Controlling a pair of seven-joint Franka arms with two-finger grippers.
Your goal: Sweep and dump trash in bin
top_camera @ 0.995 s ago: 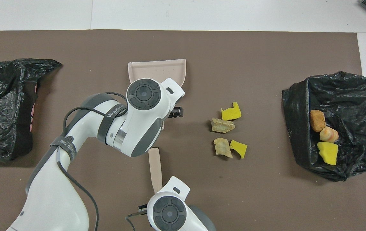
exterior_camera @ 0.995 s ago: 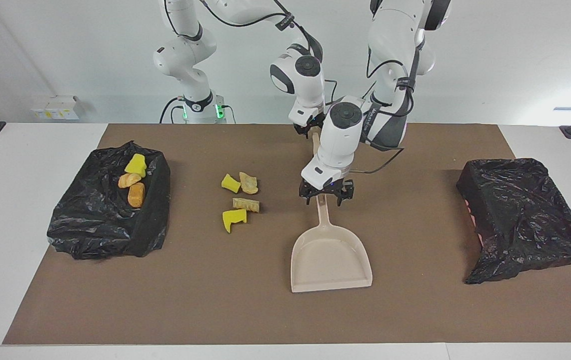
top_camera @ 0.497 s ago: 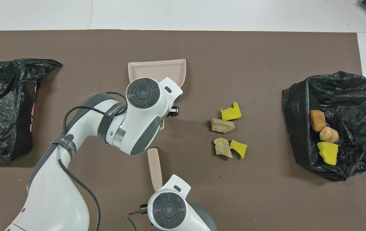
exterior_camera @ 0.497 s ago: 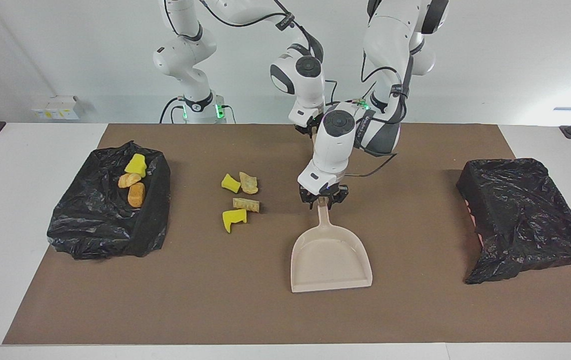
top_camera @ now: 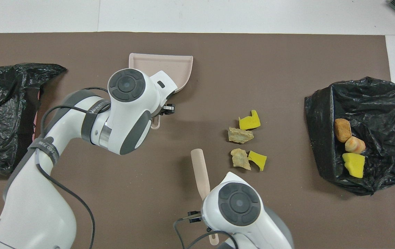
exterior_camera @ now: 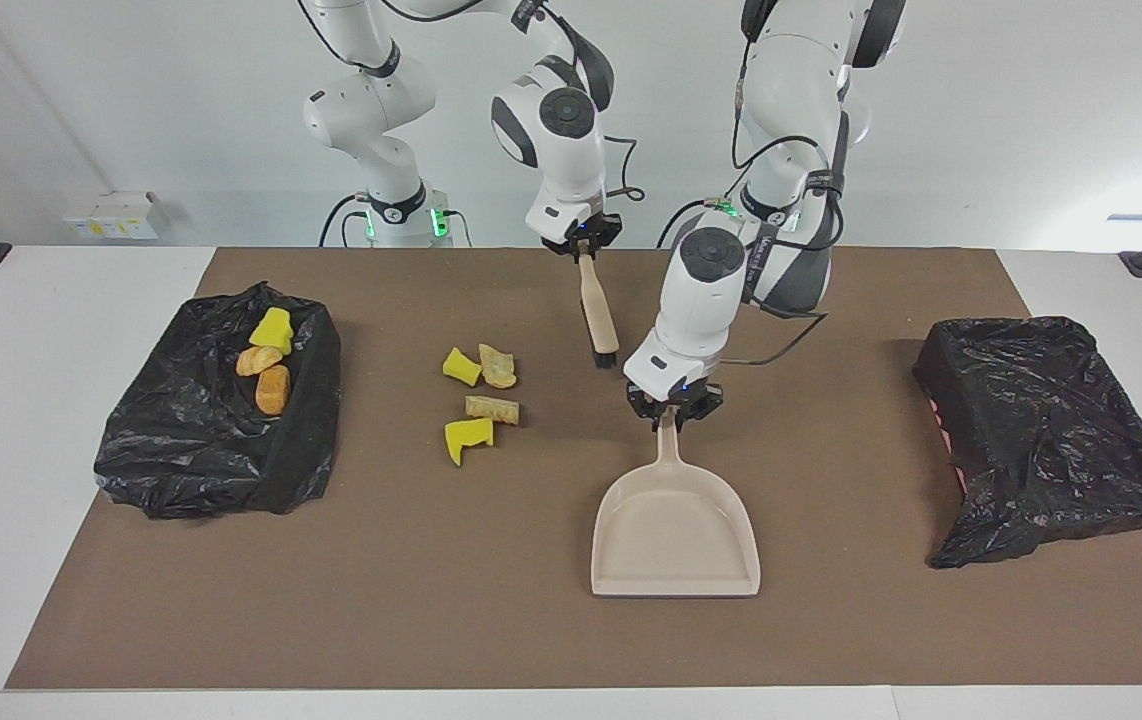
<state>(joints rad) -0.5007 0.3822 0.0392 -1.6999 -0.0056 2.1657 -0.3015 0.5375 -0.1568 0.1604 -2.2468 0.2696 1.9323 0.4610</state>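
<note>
Four scraps of trash lie together on the brown mat: yellow sponge chunks (exterior_camera: 462, 366) (exterior_camera: 468, 438) and tan lumps (exterior_camera: 497, 366) (exterior_camera: 492, 409); they also show in the overhead view (top_camera: 249, 121) (top_camera: 240, 135). Three more scraps (exterior_camera: 271, 360) lie in the black-lined bin (exterior_camera: 301, 450) at the right arm's end. My left gripper (exterior_camera: 672, 412) is shut on the handle of the beige dustpan (exterior_camera: 676, 530). My right gripper (exterior_camera: 582, 247) is shut on the beige brush (exterior_camera: 596, 305). The brush hangs bristles down between the scraps and the dustpan handle.
A second crumpled black bag (exterior_camera: 1041, 430) lies at the left arm's end of the mat. The brown mat (exterior_camera: 431, 600) covers most of the white table. In the overhead view my left arm's wrist (top_camera: 128, 107) hides part of the dustpan (top_camera: 161, 64).
My left gripper closed on the dustpan handle and shifted the pan toward the left arm's end, farther from the robots. My right gripper carried the brush up and toward the right arm's end.
</note>
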